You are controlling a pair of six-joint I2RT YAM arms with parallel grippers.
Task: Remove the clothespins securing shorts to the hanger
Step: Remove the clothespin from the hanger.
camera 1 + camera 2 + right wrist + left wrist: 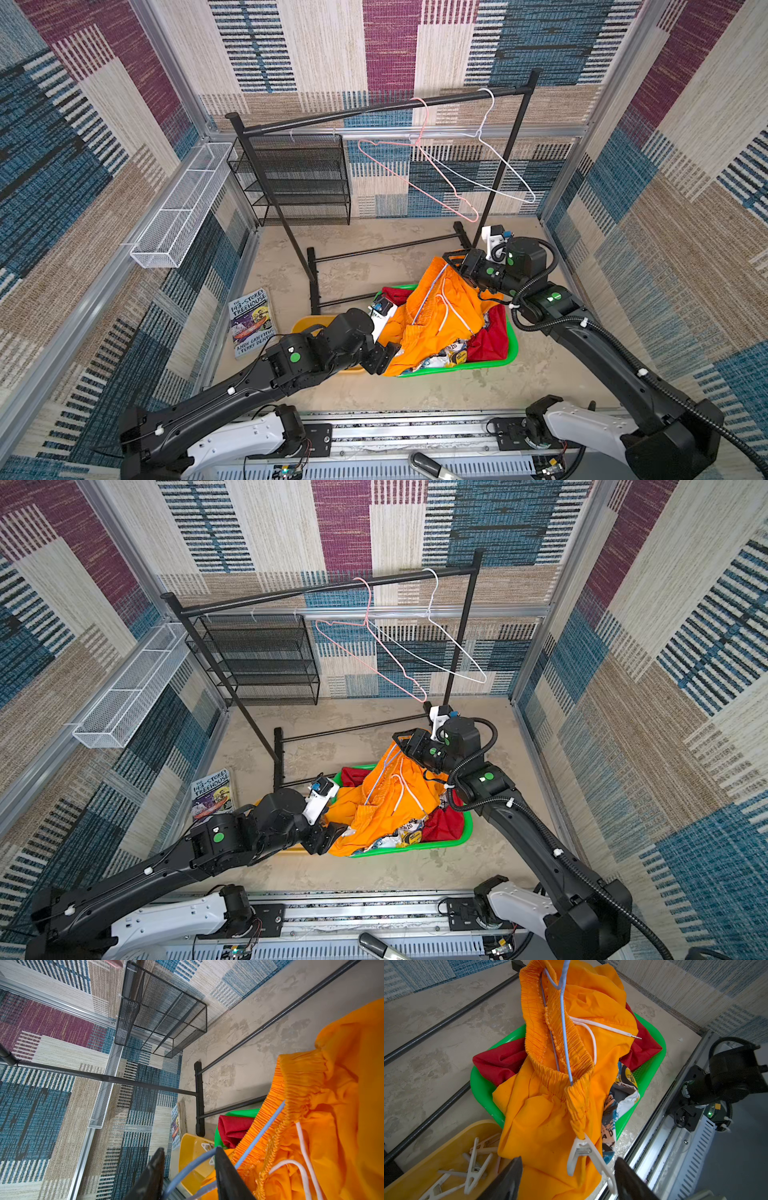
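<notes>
The orange shorts (436, 320) hang on a blue wire hanger (563, 1028) over a green basket (512, 332). My right gripper (190, 1149) is shut on the hanger's hook (187, 1169) and holds it up at the far end (451, 259). One white clothespin (583, 1153) grips the low end of the waistband. My left gripper (569, 1160) stands open around it, one handle close to a finger (629, 1180). Red shorts (492, 340) and printed shorts (618, 1093) lie in the basket. Several loose clothespins (475, 1169) lie in a yellow tray (307, 324).
A black clothes rack (374, 108) stands behind, with an empty pink hanger (415, 183) and white hanger (498, 166) on its rail. A black mesh shelf (299, 178) and white wire basket (178, 216) hang on the walls. A book (251, 324) lies at the left.
</notes>
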